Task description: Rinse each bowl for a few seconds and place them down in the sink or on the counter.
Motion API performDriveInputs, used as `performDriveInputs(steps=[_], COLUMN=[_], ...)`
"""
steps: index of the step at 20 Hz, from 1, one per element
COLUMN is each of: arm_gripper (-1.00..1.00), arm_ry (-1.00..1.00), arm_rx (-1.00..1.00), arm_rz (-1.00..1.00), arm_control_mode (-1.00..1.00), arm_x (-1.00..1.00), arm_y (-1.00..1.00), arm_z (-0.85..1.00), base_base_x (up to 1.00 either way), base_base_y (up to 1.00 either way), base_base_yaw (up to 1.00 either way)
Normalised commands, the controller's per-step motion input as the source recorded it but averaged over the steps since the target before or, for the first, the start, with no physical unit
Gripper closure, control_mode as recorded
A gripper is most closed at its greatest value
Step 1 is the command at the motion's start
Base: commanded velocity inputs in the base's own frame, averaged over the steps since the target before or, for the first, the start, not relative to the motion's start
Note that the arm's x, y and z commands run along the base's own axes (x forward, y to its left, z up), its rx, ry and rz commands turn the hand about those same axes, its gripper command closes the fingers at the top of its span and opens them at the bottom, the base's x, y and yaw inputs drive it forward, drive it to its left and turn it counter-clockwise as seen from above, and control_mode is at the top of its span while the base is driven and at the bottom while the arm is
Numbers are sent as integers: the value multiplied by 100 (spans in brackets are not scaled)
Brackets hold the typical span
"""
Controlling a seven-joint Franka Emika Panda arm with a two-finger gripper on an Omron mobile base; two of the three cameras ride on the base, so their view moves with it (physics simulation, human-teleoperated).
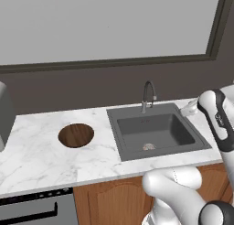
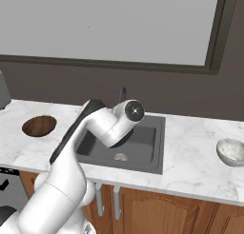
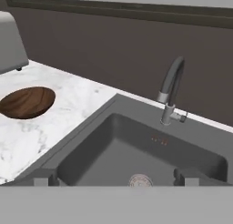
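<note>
Reaching for the brown wooden bowl (image 3: 27, 102) on the worktop (image 3: 54, 127) left of the sink (image 3: 136, 159), the wide-open fingers (image 3: 116, 178) should straddle its rim squarely before closing.

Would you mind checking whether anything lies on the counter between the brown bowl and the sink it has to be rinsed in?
Nothing visible does. The brown bowl sits on bare counter left of the sink, with only open marble between them. The faucet stands at the sink's back edge, off that path.
</note>
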Motion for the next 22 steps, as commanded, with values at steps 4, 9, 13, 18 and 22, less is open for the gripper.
performDriveInputs(steps=[4,9,13,18,22], arm_gripper=[-100,-100,-100,-100,-100], arm_ry=[-11,-13,-13,-10,-5], arm_rx=[2,0,1,1,1], arm_rz=[2,0,3,3,2], arm_control_mode=[-100,-100,-100,-100,-100], arm_x=[23,27,27,31,32], arm_y=[-5,-5,-6,-1,0], arm_z=[-13,-14,-16,-15,-10], base_base_x=[0,0,0,0,0], base_base_y=[0,0,0,0,0], base_base_yaw=[0,0,0,0,0])
